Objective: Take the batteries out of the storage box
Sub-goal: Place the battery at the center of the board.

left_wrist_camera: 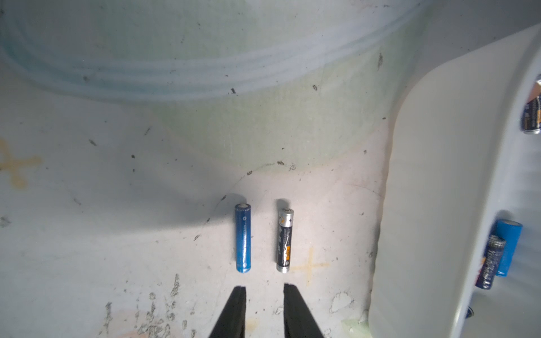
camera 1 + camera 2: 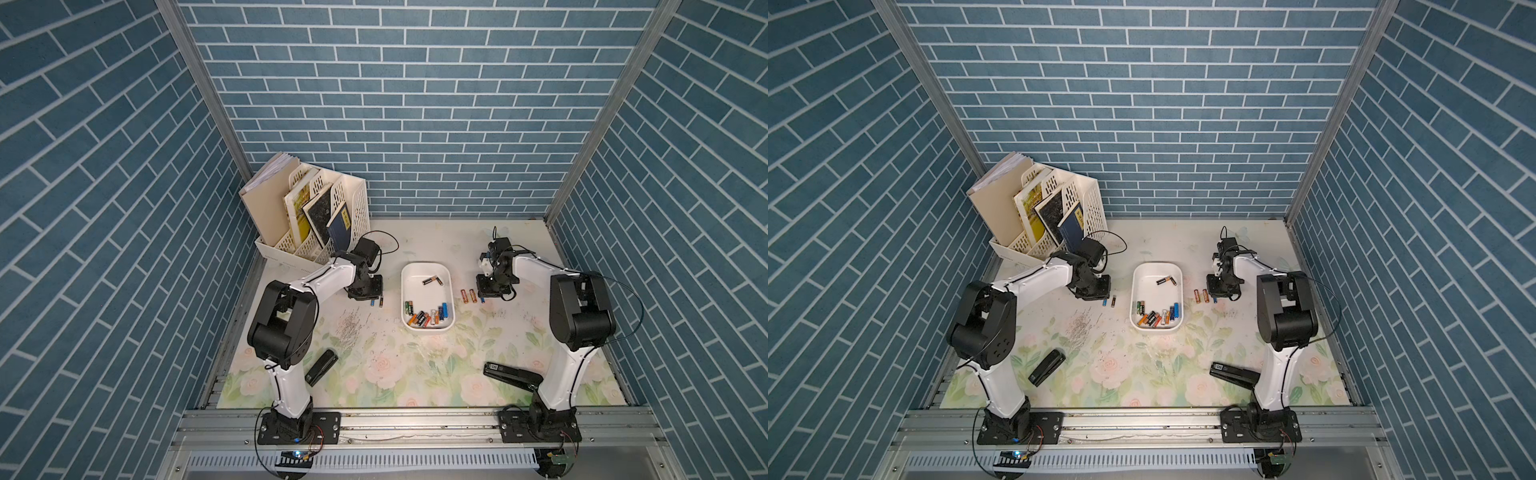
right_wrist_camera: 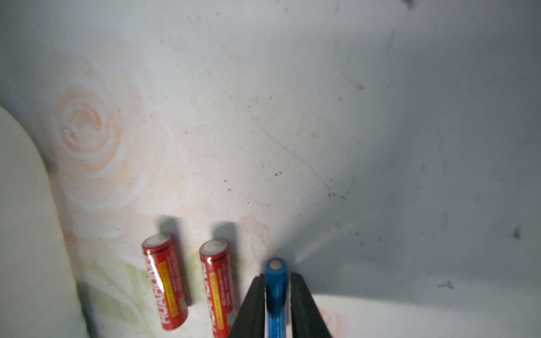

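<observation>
Right gripper opening around the blue battery

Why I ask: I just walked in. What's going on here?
Two robot arms are emptying batteries from the white box onto the table. The right tool is releasing a blue battery low beside two red batteries. The left tool is open and empty, near a blue and black pair. About a dozen remain in the box.

Cream perforated file rack holding books at floral worktop's far left corner, black stapler front left, second stapler front right, scattered dark marks.
</observation>
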